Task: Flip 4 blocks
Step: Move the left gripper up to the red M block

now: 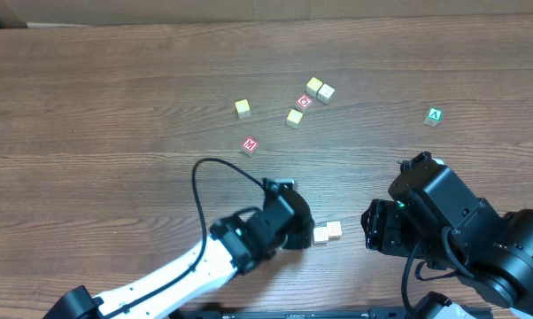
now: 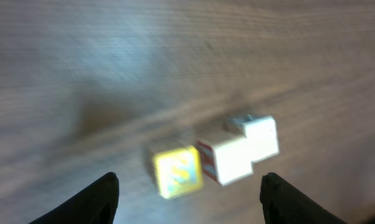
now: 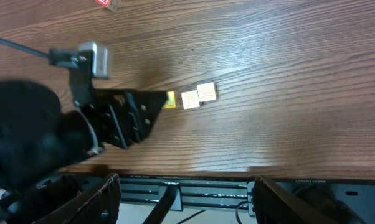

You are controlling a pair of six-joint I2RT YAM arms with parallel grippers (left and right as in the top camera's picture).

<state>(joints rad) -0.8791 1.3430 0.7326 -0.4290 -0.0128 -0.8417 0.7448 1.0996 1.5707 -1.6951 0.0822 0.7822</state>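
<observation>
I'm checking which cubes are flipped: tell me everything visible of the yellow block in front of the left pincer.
The yellow block is a small cube, wooden by its look, its top face yellow with a pale, blurred print. It sits flat on the table at one end of a short row, close beside a cream block, with a second cream block beyond; whether they touch is unclear. The open left pincer is well above it, not touching.
</observation>
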